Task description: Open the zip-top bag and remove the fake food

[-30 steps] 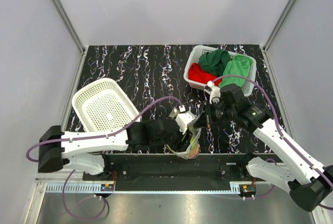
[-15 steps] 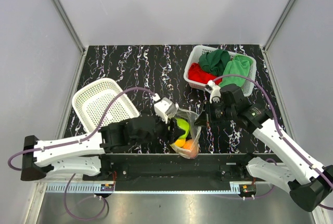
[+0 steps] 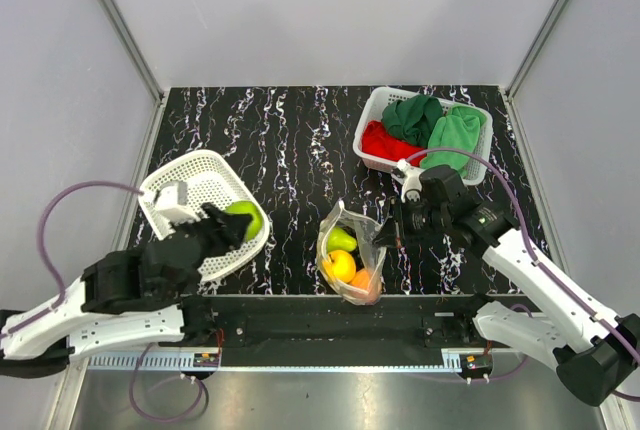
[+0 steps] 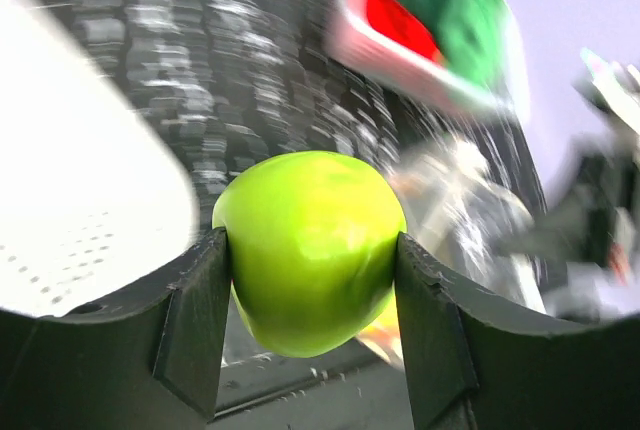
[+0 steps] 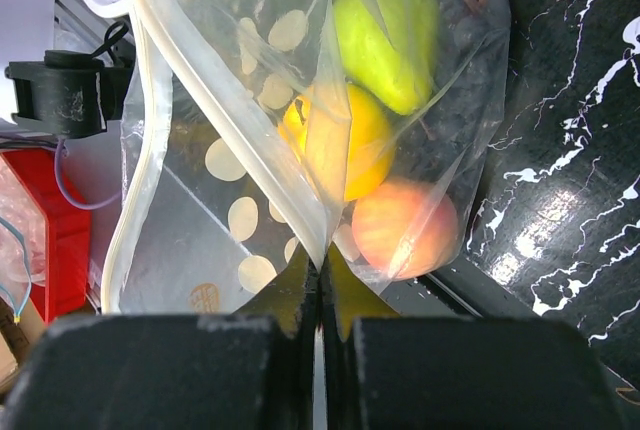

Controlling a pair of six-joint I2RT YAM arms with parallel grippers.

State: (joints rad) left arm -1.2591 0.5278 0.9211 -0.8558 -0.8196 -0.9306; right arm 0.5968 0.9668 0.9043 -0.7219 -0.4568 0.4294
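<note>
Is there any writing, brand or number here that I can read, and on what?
None can be read.
The zip-top bag carries white dots and small brownish marks, no readable words.
A brownish mark low on the bag may be a logo, but it is too blurred to read.

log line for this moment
left gripper: holds green plastic apple at white perforated basket | right gripper: pinches clear polka-dot zip-top bag | bag: three fruits inside

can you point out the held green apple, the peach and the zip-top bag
green apple [image 4: 310, 250]: left wrist view, middle of its skin
peach [image 5: 405, 225]: right wrist view, its middle, through the plastic
zip-top bag [image 5: 242, 218]: right wrist view, white dot on its clear wall
</note>
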